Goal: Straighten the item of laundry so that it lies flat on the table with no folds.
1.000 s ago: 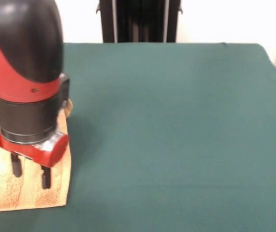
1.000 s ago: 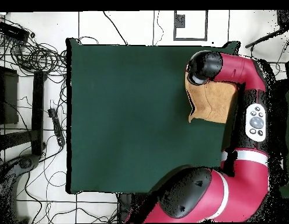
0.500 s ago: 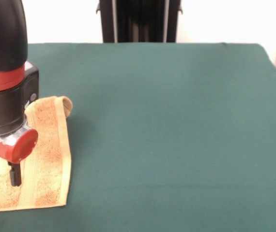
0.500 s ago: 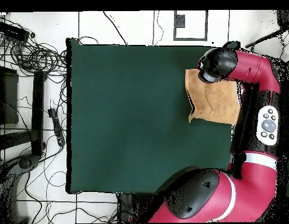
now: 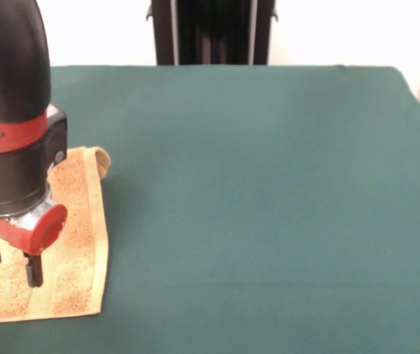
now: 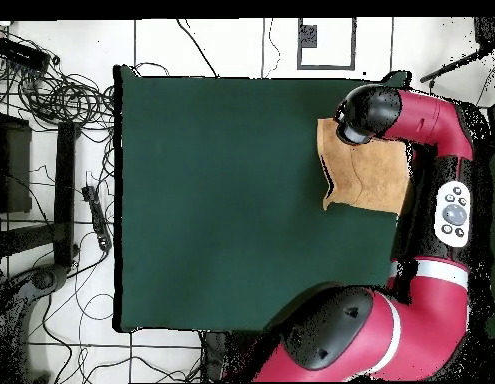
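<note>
The towel (image 5: 70,243) lies at the left side of the table (image 5: 269,184) in the front view, near the table's near-left corner, running off the picture's left edge; in the overhead view the same cloth (image 6: 376,178) sits at about two o'clock from the table's middle, hard against the table's right margin. The gripper (image 5: 11,259) hangs directly above the towel's near part, its two dark fingers (image 5: 33,269) pointing straight down and standing a moderate gap apart with nothing between them. Whether the tips press the pile or hover just clear of it cannot be told from either view. Most of the cloth looks flat, with the woven band running along its right edge in the front view. The one visible fault is the far right corner (image 5: 101,161), which is curled up and rolled back on itself. That corner lies at about one o'clock from the gripper in the front view, farther across the cloth and slightly right. In the overhead view the towel's left edge is wavy rather than straight, which fits that fold. My judgement is that the coming move turns on this bearing: the gripper must travel from its place over the near part toward that curled corner, then draw it outward, away from the towel's middle.
</note>
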